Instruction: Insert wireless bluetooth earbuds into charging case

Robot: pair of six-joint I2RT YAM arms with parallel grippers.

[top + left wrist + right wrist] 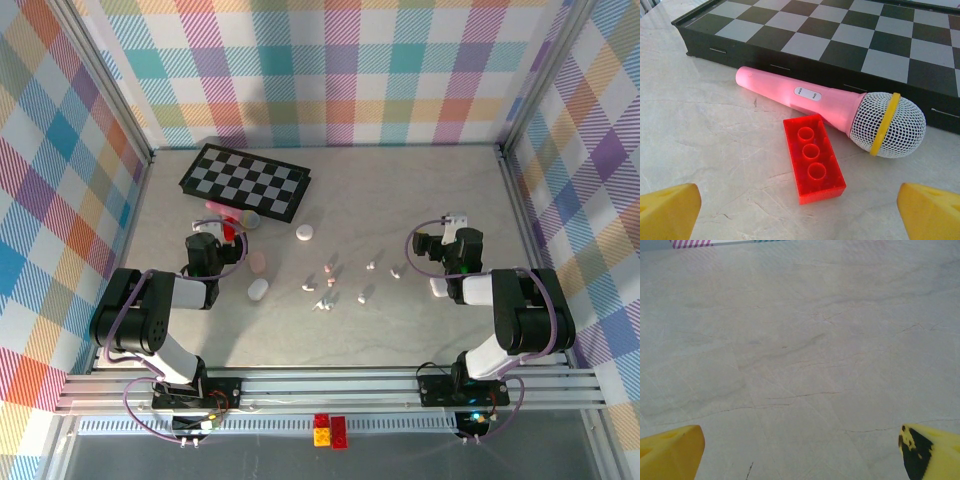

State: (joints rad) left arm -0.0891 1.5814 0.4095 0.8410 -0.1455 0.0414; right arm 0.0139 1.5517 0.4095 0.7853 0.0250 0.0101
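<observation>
Currently: left gripper (800,217), spread wide, empty, just before black-and-white checkered board (245,180); tiny white and pink plastic earbuds (308,287), loose, right of board, nearer; right gripper (800,457), wide, empty, farther right. Risk: smooth buds skid from pinch.

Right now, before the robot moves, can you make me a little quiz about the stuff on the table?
1. True or false: the left claw is open with nothing in it.
2. Pick one: what lies right next to the pink microphone? A) a red brick B) a spoon C) a banana
3. Missing word: the earbuds lie loose on the grey ____.

Key: 1 true. 2 A. 3 table.
</observation>
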